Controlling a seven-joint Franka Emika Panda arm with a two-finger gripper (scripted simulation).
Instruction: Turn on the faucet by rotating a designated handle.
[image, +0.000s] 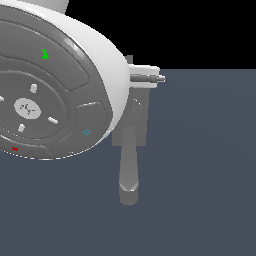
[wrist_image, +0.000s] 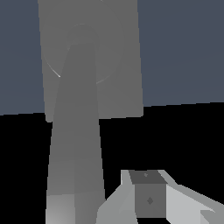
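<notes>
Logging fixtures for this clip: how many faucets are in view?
1. The faucet stands just right of the robot's large white-and-grey body in the exterior view, spout pointing toward the camera; the wrist view shows it close up. That body may hide more.

Faucet fills view; one gripper finger shows

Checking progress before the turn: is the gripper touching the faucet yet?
Cannot tell. In the wrist view one finger sits beside the spout, with no clear gap or contact. In the exterior view the arm hides the gripper.
</notes>
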